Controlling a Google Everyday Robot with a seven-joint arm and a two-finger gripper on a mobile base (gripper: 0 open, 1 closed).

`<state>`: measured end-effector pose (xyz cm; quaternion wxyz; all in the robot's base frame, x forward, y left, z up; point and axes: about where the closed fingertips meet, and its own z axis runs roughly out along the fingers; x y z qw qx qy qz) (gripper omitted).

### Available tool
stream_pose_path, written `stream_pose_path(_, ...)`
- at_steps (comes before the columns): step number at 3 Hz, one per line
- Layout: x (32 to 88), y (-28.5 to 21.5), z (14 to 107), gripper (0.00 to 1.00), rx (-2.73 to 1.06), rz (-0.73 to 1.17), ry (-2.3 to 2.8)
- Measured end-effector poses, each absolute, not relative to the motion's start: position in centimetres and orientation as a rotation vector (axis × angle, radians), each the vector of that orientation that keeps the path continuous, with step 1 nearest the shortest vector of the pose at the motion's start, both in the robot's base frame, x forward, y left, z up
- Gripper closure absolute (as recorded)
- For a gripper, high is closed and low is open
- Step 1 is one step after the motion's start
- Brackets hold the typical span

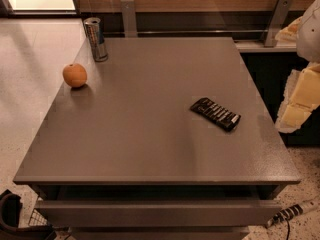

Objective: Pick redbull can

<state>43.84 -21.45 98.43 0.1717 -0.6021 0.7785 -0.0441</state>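
Redbull can (pixel 95 39) stands upright, far-left on table (pixel 150 134); pincer (pixel 296 106) far right.

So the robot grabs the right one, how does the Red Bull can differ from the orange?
The redbull can is tall, slim and silvery with dark panels; the orange is round, orange and shorter. The can stands upright at the table's far left corner; the orange sits nearer, by the left edge. Both are untouched: the gripper is at the picture's right edge, away from both.
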Motion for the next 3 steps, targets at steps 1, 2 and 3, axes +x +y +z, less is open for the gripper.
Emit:
stream_pose_path(1,43.8,-21.4,98.4,0.00,-1.709,-0.125,2.210)
stream_pose_path(2,45.1,-21.4,98.3,0.00,-1.665,-0.118,2.193)
stream_pose_path(3,48.1,-20.7,98.0,0.00,-1.559,-0.089,2.134)
